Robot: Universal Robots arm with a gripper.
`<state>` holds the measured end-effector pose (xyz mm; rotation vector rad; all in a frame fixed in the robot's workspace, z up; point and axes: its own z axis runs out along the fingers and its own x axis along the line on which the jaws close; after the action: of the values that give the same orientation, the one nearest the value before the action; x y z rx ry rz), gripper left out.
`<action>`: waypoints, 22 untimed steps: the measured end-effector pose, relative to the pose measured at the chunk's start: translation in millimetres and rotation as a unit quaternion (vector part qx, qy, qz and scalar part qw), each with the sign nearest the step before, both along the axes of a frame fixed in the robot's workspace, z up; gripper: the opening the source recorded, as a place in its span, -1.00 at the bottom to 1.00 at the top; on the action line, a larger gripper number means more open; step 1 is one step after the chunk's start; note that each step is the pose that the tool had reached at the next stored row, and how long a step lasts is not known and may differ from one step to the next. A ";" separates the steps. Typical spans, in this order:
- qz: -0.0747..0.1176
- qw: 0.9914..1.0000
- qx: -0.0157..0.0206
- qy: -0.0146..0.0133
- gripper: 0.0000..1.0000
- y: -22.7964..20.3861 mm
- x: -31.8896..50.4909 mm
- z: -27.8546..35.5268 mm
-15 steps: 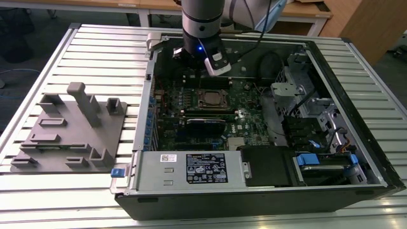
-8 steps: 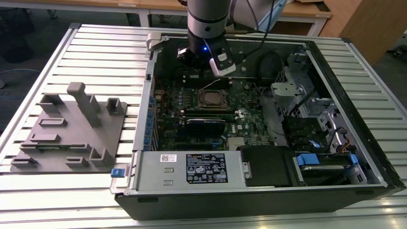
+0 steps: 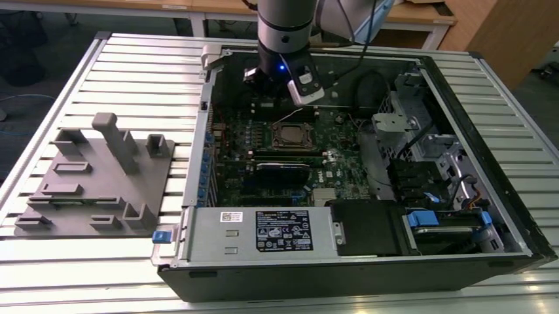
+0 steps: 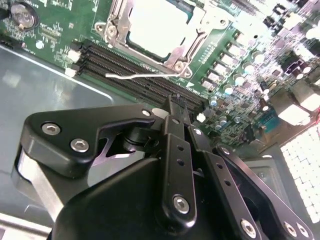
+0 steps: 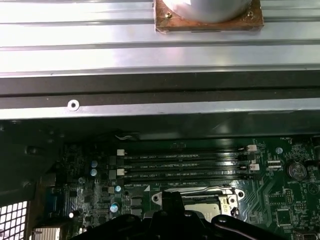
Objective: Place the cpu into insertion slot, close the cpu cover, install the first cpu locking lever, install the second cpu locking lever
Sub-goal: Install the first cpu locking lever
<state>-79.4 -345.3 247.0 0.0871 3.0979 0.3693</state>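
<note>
Claw fingers are drawn together with nothing between them. From my station I see the tips hanging just above the long black memory slots, close beside the insertion slot but not touching it. The arm comes down into the open computer case, which lies on its side on the slatted bench and takes up the half on the exterior view's right.

The cpu sits in the insertion slot on the green board, about mid-case and toward the bench's far edge. Its metal top glares bright in the second wrist view. The cpu cover looks to lie flat around it as a silvery frame. I cannot be sure it is fully down.

One thin wire lever stands free, reaching out over the memory slots.

A grey fixture plate with upright posts rests near the bench edge on the exterior view's left, just beside the case.
</note>
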 end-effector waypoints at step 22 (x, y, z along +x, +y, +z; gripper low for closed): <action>0.000 1.000 -0.001 0.000 -0.80 2.8 17.3 -12.7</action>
<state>-62.1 -342.5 234.3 0.0870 3.0981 0.3665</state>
